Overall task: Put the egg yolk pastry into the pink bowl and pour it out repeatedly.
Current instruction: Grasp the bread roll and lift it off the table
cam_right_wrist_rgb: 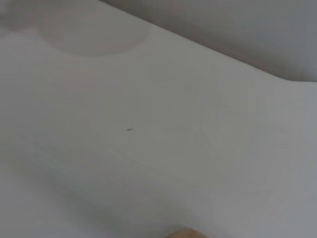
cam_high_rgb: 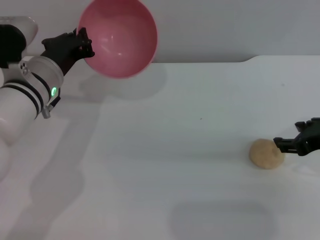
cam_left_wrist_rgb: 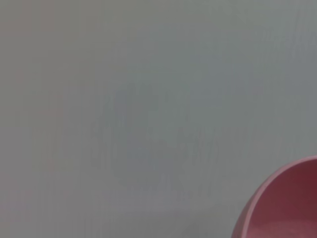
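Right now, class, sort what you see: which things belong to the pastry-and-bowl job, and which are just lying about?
Belong to the job:
- pink bowl, held up and tilted by the left gripper
- egg yolk pastry, on the table
- right gripper, close beside the pastry

Just lying about:
- nothing loose; only the white table itself

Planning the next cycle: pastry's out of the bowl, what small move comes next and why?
Probably move the right hand down over the egg yolk pastry. It lies on the table a little below and beside that hand's fingertips, while the left hand holds the pink bowl tipped, raised and empty.
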Motion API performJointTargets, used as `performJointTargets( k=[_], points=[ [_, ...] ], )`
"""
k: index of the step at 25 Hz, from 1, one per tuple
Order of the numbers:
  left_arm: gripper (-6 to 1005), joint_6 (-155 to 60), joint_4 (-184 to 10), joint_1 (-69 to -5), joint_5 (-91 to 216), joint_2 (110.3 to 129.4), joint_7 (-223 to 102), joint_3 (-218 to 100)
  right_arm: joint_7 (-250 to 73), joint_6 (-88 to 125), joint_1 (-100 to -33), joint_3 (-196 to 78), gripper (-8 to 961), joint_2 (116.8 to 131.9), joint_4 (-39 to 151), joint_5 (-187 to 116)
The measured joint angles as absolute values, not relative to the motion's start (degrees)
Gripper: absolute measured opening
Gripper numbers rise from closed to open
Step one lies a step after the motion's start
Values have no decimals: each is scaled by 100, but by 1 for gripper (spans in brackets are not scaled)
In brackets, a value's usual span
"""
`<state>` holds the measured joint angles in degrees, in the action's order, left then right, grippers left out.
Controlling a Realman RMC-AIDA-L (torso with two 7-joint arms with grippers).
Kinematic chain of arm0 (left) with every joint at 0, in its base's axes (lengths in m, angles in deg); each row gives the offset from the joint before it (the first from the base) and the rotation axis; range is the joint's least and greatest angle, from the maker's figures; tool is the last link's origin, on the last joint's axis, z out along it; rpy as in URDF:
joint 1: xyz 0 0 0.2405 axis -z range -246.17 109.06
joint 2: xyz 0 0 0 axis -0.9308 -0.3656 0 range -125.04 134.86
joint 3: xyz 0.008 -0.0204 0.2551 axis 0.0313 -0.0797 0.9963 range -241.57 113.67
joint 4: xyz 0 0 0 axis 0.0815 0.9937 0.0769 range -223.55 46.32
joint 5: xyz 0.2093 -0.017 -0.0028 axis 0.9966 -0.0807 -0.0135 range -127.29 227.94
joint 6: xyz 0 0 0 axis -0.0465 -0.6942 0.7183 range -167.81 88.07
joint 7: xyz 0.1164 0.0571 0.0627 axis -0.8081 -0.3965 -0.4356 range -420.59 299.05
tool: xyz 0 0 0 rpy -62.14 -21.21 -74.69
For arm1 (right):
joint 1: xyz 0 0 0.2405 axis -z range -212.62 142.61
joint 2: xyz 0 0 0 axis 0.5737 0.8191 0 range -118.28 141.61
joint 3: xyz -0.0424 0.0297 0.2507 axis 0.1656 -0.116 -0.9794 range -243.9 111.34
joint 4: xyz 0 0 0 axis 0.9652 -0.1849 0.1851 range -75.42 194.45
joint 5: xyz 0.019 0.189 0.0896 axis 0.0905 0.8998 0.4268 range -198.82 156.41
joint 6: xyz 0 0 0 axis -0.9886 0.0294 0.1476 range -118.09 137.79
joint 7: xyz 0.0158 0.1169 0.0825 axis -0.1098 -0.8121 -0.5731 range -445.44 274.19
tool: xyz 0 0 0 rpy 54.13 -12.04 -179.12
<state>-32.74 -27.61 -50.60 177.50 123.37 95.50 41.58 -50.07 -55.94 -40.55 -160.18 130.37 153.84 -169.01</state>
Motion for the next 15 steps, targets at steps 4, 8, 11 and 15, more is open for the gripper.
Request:
performJointTargets(
  k=[4, 8, 11, 15],
  points=[
    [0, -3274, -2756, -5064, 17750, 12338, 9550, 4181, -4980, -5465, -4172, -15937, 634, 13038, 15150, -16896],
    [0, -3275, -2772, -5046, 17750, 12339, 9550, 4187, -4927, -5427, -4248, -15854, 633, 13046, 15019, -16884],
    [0, -3275, -2774, -5039, 17750, 12339, 9550, 4187, -4920, -5419, -4291, -15803, 632, 13049, 14954, -16873],
    [-1, -3279, -2758, -5031, 17750, 12335, 9550, 4187, -4907, -5414, -4356, -15785, 630, 13049, 14786, -16765]
  ],
)
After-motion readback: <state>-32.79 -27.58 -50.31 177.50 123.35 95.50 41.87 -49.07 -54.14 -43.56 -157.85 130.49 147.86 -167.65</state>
